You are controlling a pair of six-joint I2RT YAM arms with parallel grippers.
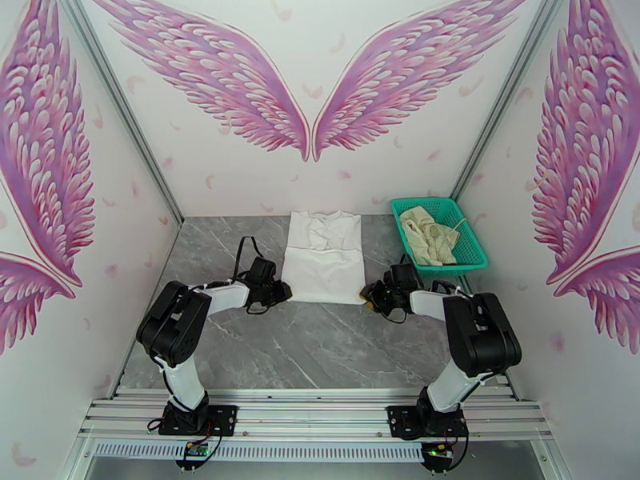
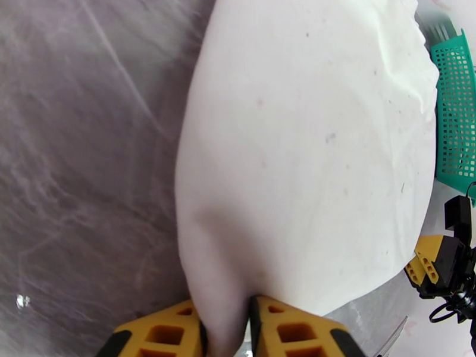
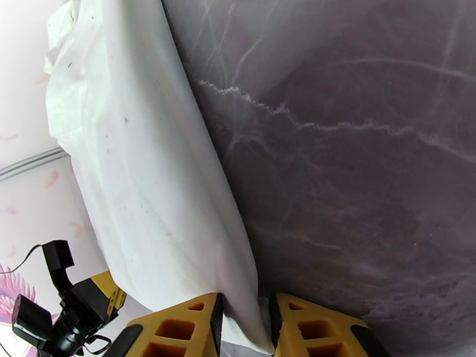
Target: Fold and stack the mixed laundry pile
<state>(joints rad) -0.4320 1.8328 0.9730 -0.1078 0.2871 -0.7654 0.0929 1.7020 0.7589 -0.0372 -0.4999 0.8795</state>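
Note:
A white shirt (image 1: 324, 258) lies folded into a flat rectangle at the middle back of the grey table. My left gripper (image 1: 286, 294) is at its near left corner. In the left wrist view, the yellow fingers (image 2: 172, 334) of my left gripper (image 2: 226, 319) pinch the hem of the shirt (image 2: 309, 144). My right gripper (image 1: 366, 295) is at the near right corner. In the right wrist view, my right gripper (image 3: 244, 319) is shut on the shirt's (image 3: 137, 162) edge. A cream-beige garment (image 1: 428, 232) lies crumpled in the basket.
A teal mesh basket (image 1: 478, 254) stands at the back right, close to the shirt's right side, and its wall (image 2: 455, 114) shows in the left wrist view. Grey marble tabletop (image 1: 320, 346) stretches between the arms. Winged walls enclose the table on three sides.

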